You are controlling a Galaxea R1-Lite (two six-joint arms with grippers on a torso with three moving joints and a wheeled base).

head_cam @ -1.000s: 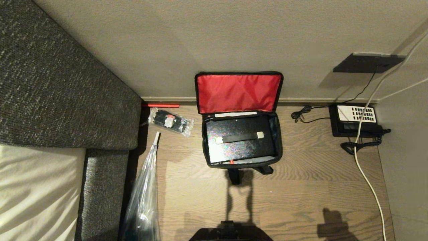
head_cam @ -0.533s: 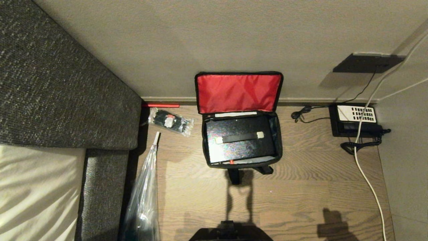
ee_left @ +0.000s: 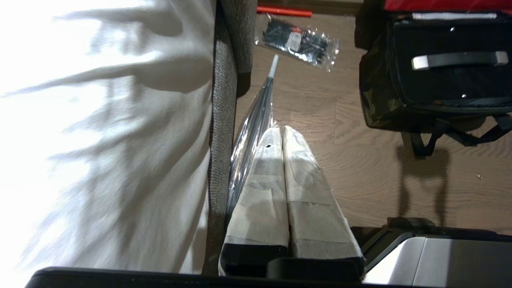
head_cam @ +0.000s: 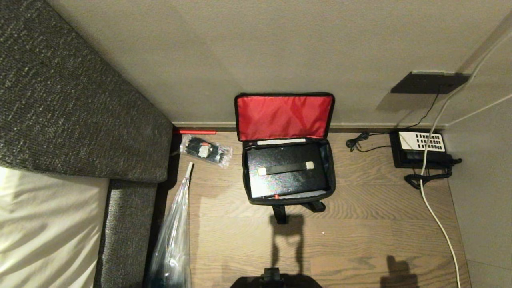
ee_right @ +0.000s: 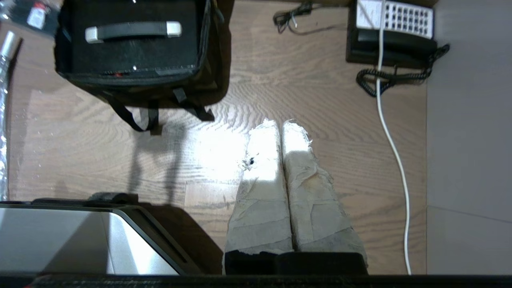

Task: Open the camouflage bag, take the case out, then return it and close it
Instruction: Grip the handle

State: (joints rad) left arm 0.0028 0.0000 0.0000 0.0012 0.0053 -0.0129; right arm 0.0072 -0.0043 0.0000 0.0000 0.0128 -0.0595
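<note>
Camouflage bag [head_cam: 289, 198] stands on the wooden floor [head_cam: 360, 232] against the wall, its red-lined lid [head_cam: 284, 117] flipped up and leaning back, and the black case [head_cam: 285, 170] sits inside with its long handle [head_cam: 285, 168] lying flat across the top. Both hands hang high and well short of the bag, each with its taped fingers pressed together and pinching nothing: the left hand [ee_left: 282, 134] has the bag ahead and off toward the robot's middle, with the grey sofa edge [ee_left: 224, 140] and a clear plastic sleeve [ee_left: 252, 132] just beside it on its outer side; the right hand [ee_right: 280, 127] has the bag ahead and inward, and the white cable [ee_right: 394, 152] and black phone [ee_right: 394, 36] ahead on its outer side. The risks, as I judge them: the flat handle leaves little room for fingers to get under, so a grab could slip; the case fits snugly, so lifting it may drag the soft bag up too; the bag's loose black straps [ee_right: 152, 114] could snag a reaching hand; and the leaning lid could flop down onto the opening if jostled.
</note>
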